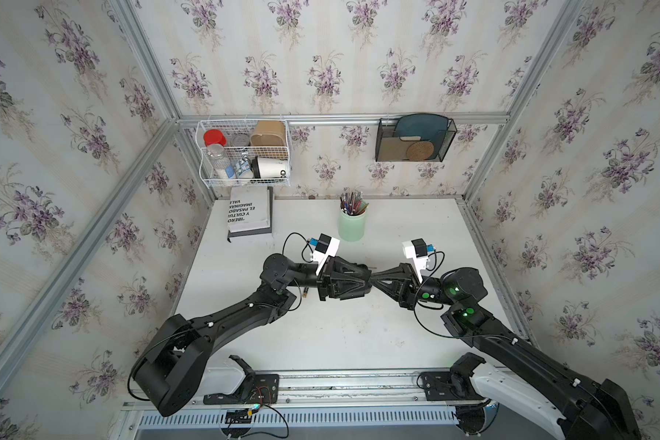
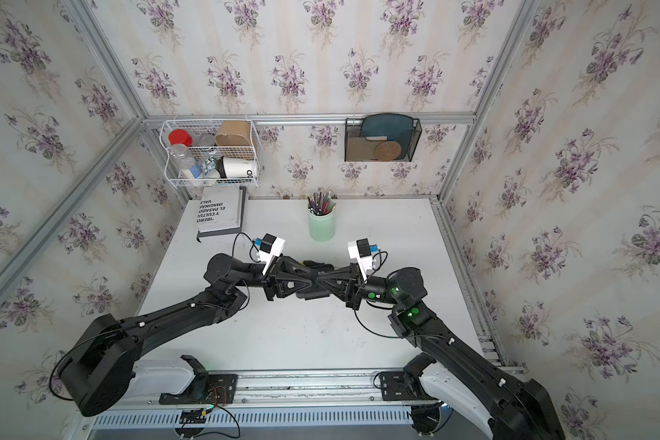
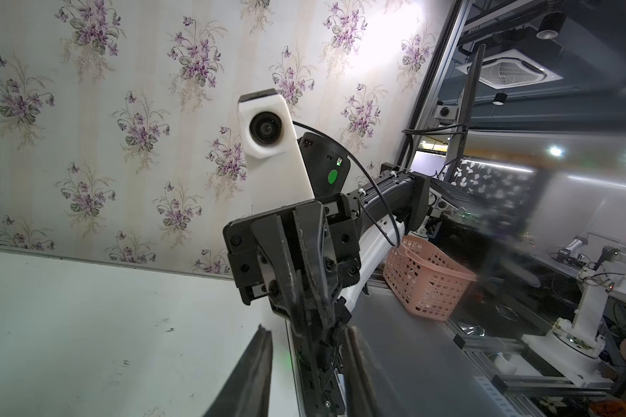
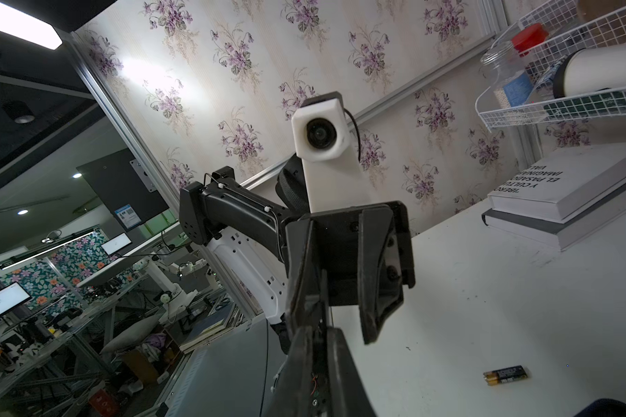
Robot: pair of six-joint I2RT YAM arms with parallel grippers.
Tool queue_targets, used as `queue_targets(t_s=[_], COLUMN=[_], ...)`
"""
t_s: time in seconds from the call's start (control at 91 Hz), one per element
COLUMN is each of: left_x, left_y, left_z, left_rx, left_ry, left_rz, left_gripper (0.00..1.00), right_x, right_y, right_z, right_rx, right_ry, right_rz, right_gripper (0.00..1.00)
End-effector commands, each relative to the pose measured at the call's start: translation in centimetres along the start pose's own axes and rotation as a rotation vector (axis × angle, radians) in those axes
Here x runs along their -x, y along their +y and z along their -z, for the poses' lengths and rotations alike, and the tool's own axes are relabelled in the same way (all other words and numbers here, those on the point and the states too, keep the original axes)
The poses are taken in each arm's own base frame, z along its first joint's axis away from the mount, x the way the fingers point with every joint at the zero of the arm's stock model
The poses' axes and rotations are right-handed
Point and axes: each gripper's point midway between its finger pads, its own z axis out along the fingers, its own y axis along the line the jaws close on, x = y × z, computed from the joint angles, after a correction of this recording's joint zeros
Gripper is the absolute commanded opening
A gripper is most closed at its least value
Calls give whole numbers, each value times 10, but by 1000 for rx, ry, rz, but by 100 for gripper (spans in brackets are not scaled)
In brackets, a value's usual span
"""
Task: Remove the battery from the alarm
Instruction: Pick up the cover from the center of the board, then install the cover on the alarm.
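Note:
The battery (image 4: 506, 375), black with a gold end, lies loose on the white table (image 4: 521, 307) in the right wrist view, apart from both grippers. The alarm is partly hidden: in both top views the grippers cover part of it. They meet tip to tip above the table's middle. My left gripper (image 1: 367, 281) (image 3: 306, 328) is open, its fingers (image 3: 257, 361) well apart. The tip of my right gripper (image 1: 377, 280) (image 4: 320, 334) reaches in between them, its jaws shut to a narrow slit. I cannot make out anything held in that slit.
At the back stand a green pen cup (image 1: 352, 224) and stacked books (image 1: 249, 215). A white wire basket (image 1: 244, 152) and a black mesh holder (image 1: 414, 139) hang on the wall. A pink basket (image 3: 427, 278) sits beyond the table's front edge.

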Motion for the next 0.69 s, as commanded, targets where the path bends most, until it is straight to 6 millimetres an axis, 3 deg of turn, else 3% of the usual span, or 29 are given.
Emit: queue_targets(t_s=[0.0,0.176,0.385,0.516,0.681], left_x=[-3,-16,-60,-96,-129], left_y=[4,27,73,88,113], left_z=[4,35,115,143,148], left_rx=[37,299,879,1033,1056], left_ry=[10,19,40,61,71], left_rz=[-26,7,175,370,573], left_gripper=[42,46,44,43,42], right_x=[4,11,-2,-30,-70], right_y=[-8,-41,-96,-125,-147], right_z=[0,4,11,5,0], right_rx=[-57,-288,-660,-839,-975], right_ry=[-4,33,207,381,626], right_rz=[27,67,151,218,359], right_gripper=[0,0,0,0,0])
